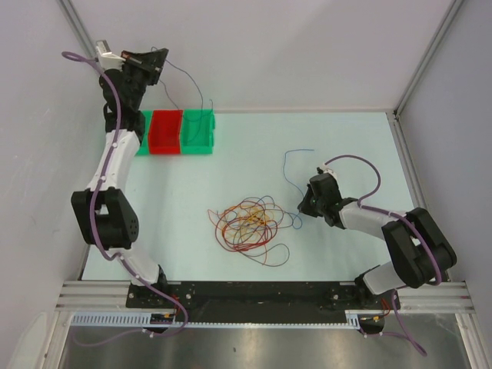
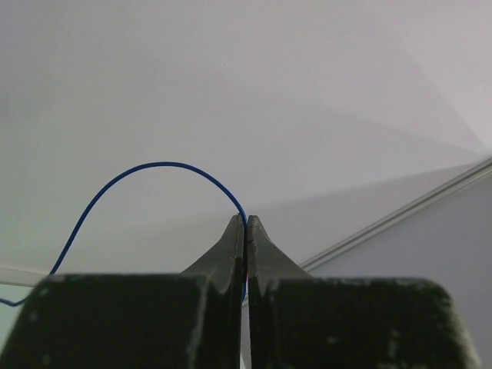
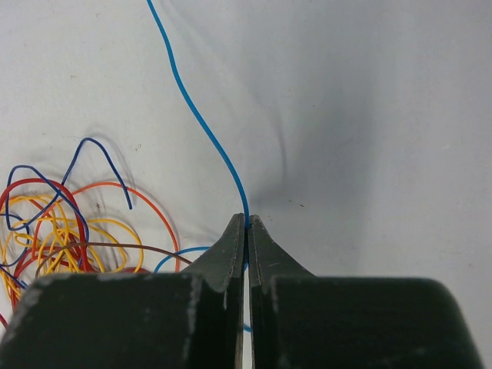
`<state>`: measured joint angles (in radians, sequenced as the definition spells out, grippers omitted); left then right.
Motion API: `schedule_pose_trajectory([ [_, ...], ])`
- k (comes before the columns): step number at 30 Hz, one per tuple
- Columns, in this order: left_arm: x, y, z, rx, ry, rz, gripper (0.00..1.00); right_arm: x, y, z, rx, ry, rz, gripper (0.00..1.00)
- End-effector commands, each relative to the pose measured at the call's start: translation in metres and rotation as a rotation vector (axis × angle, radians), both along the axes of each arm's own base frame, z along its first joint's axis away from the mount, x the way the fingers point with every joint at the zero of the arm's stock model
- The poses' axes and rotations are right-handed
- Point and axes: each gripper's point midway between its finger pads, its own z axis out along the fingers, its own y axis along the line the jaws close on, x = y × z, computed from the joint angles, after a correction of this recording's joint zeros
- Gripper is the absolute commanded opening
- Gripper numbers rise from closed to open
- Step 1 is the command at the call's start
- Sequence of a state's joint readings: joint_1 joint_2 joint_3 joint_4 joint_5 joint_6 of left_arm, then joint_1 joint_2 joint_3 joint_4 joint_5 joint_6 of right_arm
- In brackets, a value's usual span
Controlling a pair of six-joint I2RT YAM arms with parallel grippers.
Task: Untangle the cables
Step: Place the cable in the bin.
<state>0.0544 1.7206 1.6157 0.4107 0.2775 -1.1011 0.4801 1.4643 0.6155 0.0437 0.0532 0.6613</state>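
Observation:
The cables [image 1: 250, 223] lie as a loose tangle of red, orange, yellow and blue loops in the middle of the table, also visible at the left of the right wrist view [image 3: 61, 231]. My right gripper [image 1: 303, 206] [image 3: 246, 219] sits low just right of the tangle, shut on a light blue cable [image 3: 201, 123] that runs away from the fingertips across the table [image 1: 286, 163]. My left gripper [image 1: 160, 61] [image 2: 246, 219] is raised high at the far left, shut on a dark blue cable [image 2: 161, 164] that arcs down toward the bins [image 1: 188, 77].
A red bin [image 1: 165, 132] stands between two green bins [image 1: 198, 131] at the back left of the table. White walls close in the back and both sides. A metal rail [image 1: 254, 296] with the arm bases runs along the near edge.

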Motion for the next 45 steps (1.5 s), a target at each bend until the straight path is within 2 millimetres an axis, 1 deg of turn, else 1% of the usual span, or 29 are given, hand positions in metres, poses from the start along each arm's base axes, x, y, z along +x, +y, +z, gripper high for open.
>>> schedule_pose_trajectory([
  [1,0.004,-0.009,-0.001,-0.011,-0.040,-0.037,0.00,0.011,0.005,0.009,0.020,-0.039,0.009,0.00],
  [2,0.005,-0.009,-0.003,-0.015,-0.041,-0.042,0.00,0.011,0.006,0.009,0.020,-0.040,0.010,0.00],
  [3,0.011,-0.009,-0.011,-0.018,-0.029,-0.044,0.00,0.012,0.006,0.009,0.021,-0.040,0.010,0.00],
  [6,0.019,-0.012,-0.022,-0.037,-0.019,-0.065,0.00,0.012,0.005,0.010,0.022,-0.041,0.011,0.00],
  [7,0.026,-0.012,-0.033,-0.043,-0.001,-0.069,0.00,0.013,0.006,0.011,0.024,-0.045,0.013,0.00],
  [9,0.030,-0.015,-0.039,-0.059,0.000,-0.087,0.00,0.012,0.006,0.010,0.022,-0.044,0.014,0.00],
  [10,0.036,-0.015,-0.048,-0.064,0.013,-0.092,0.00,0.012,0.006,0.009,0.022,-0.043,0.016,0.00],
  [11,0.036,-0.017,-0.049,-0.073,0.011,-0.101,0.00,0.012,0.006,0.010,0.023,-0.046,0.020,0.00],
  [14,0.040,-0.020,-0.059,-0.083,0.023,-0.110,0.00,0.012,0.006,0.011,0.028,-0.053,0.020,0.00],
  [19,0.039,-0.028,-0.062,-0.067,0.028,-0.103,0.00,0.011,0.007,0.012,0.031,-0.059,0.025,0.00],
  [22,0.035,-0.033,-0.062,-0.068,0.030,-0.109,0.00,0.011,0.008,0.012,0.034,-0.061,0.027,0.00],
  [23,0.031,-0.033,-0.057,-0.067,0.019,-0.110,0.00,0.011,0.009,0.013,0.036,-0.061,0.030,0.00],
  [26,0.026,-0.031,-0.049,-0.053,0.000,-0.095,0.00,0.011,0.008,0.013,0.035,-0.062,0.031,0.00],
  [27,0.021,-0.047,-0.045,-0.049,-0.006,-0.118,0.00,0.011,0.008,0.013,0.036,-0.061,0.030,0.00],
  [29,0.020,-0.048,-0.036,-0.033,-0.017,-0.111,0.00,0.012,0.008,0.012,0.038,-0.060,0.031,0.00],
  [33,0.021,-0.049,-0.032,-0.047,-0.013,-0.117,0.00,0.012,0.008,0.013,0.037,-0.062,0.031,0.00],
  [38,0.015,-0.056,-0.019,-0.043,-0.042,-0.122,0.00,0.012,0.007,0.013,0.039,-0.062,0.029,0.00],
  [45,0.011,-0.058,-0.013,-0.057,-0.047,-0.130,0.00,0.011,0.008,0.013,0.040,-0.064,0.032,0.00],
])
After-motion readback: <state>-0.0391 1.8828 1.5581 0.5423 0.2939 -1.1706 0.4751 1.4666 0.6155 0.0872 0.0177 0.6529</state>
